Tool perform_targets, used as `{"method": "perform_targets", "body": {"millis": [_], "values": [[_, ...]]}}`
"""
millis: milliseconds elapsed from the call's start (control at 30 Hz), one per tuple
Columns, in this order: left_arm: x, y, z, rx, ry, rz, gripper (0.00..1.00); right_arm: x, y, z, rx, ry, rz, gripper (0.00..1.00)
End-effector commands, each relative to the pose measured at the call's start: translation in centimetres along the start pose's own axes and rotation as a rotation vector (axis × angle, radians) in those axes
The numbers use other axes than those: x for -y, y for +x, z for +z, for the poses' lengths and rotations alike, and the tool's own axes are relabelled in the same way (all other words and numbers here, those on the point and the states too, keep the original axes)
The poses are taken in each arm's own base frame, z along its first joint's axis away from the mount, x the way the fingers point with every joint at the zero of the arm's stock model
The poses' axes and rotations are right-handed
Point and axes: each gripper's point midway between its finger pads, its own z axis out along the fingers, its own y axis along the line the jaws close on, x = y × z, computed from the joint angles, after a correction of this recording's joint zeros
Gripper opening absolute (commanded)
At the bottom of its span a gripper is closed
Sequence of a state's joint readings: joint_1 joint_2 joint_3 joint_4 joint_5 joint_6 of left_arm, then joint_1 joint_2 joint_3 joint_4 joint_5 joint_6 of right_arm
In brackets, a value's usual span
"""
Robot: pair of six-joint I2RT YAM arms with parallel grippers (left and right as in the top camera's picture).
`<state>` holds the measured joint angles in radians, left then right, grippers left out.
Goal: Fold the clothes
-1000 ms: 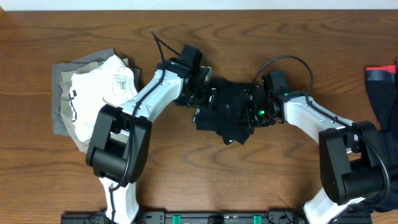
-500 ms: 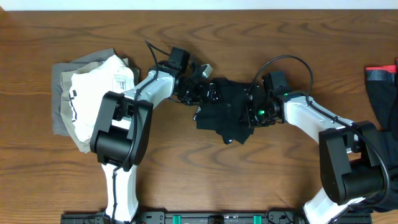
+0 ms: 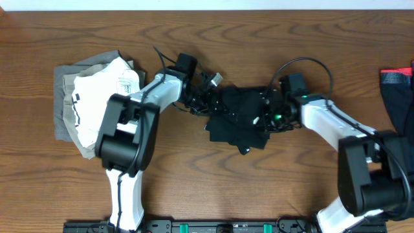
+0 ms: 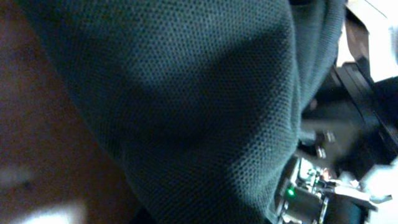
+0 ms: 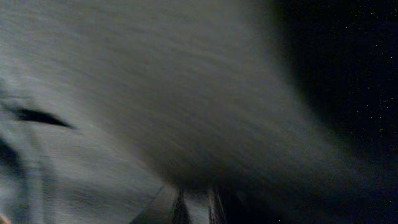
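lying bunched near the middle of the brown wooden table [image 3: 194,181], a touch closer to the far edge than the near one, is a crumpled black fabric shirt [image 3: 238,123]. both arms reach in over it from either side. the left gripper [image 3: 210,103] sits at the shirt's left border, right against the cloth, and from where i stand i cannot tell whether its fingers are spread or pinching the fabric. its wrist view gives mostly dark, fine-knit cloth [image 4: 186,93] draped close across the lens. the right gripper [image 3: 264,118] is buried in the shirt's right side, with a small green light [image 3: 278,117] glowing on the wrist just behind it. its fingers are hidden among the folds, so i cannot tell how they stand either. its own camera shows only blurred grey-black fabric [image 5: 155,93] pressed up close. toward the left edge of the table lies a stack of folded grey and white garments [image 3: 97,97], well apart from the shirt. at the right edge a dark garment with a red band [image 3: 396,90] lies partly out of sight.
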<state>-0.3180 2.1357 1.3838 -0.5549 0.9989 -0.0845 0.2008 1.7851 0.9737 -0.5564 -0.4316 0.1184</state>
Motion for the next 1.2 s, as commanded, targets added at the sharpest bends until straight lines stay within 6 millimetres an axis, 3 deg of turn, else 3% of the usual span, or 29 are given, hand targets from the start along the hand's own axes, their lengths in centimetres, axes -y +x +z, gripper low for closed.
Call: {"method": "perform_targets", "body": {"millis": [0, 167, 267, 400, 667, 733, 833, 900, 1067, 1167], "values": [[5.7, -1.8, -6.9, 0.152, 0.037, 0.185, 0.06, -0.4, -3.7, -5.4, 0.179, 0.023, -0.099, 0.14], [8.8, -1.9, -17.1, 0.379, -0.020, 0.298, 0.06, -3.5, -7.3, -13.3, 0.427, 0.008, -0.160, 0.17], [7.1, -1.7, -22.7, 0.513, -0.146, 0.249, 0.06, -4.8, -8.2, -16.3, 0.512, 0.001, -0.170, 0.17], [1.4, 0.9, -28.6, 0.600, -0.322, 0.021, 0.06, -5.3, -8.4, -17.4, 0.540, -0.009, -0.147, 0.17], [-12.2, 6.0, -36.9, 0.699, -0.629, -0.377, 0.07, -5.2, -8.1, -17.1, 0.524, -0.010, -0.129, 0.13], [-15.1, 6.6, -38.4, 0.739, -0.646, -0.455, 0.17, -5.2, -8.0, -17.1, 0.518, -0.010, -0.127, 0.12], [-18.2, 7.2, -38.6, 0.740, -0.633, -0.514, 0.70, -5.1, -7.8, -17.0, 0.512, -0.009, -0.124, 0.12], [-19.5, 7.7, -38.2, 0.721, -0.622, -0.553, 0.96, -5.1, -7.8, -17.0, 0.511, -0.009, -0.123, 0.12], [-20.0, 8.8, -39.4, 0.755, -0.612, -0.631, 0.98, -5.1, -7.5, -17.2, 0.508, -0.007, -0.122, 0.15], [-17.7, 8.8, -41.6, 0.802, -0.584, -0.658, 0.98, -5.3, -7.5, -18.2, 0.537, -0.003, -0.140, 0.19]]}}
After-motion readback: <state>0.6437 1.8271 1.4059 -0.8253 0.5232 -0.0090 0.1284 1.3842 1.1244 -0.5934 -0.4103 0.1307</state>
